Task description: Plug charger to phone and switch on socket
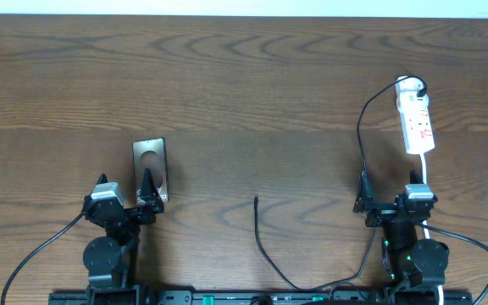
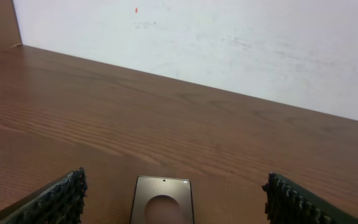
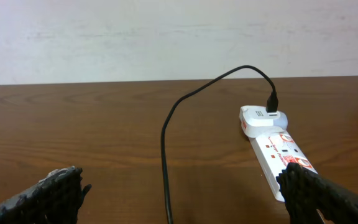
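The phone (image 1: 150, 166) lies flat on the table at the left, its screen with a dark circle up; it also shows in the left wrist view (image 2: 163, 200). My left gripper (image 1: 146, 203) is open just behind its near end, well above the table. The white socket (image 1: 414, 120) lies at the right, a plug in its far end (image 3: 261, 117). The black charger cable (image 1: 362, 144) runs from it toward me, and its free tip (image 1: 256, 200) lies mid-table. My right gripper (image 1: 388, 203) is open and empty, the cable (image 3: 165, 162) running below its fingers (image 3: 179, 199).
The socket's white cord (image 1: 427, 169) runs down past the right arm. Black robot cables (image 1: 45, 246) trail off both wrists near the front edge. A white wall (image 3: 166, 37) stands behind the table's far edge.
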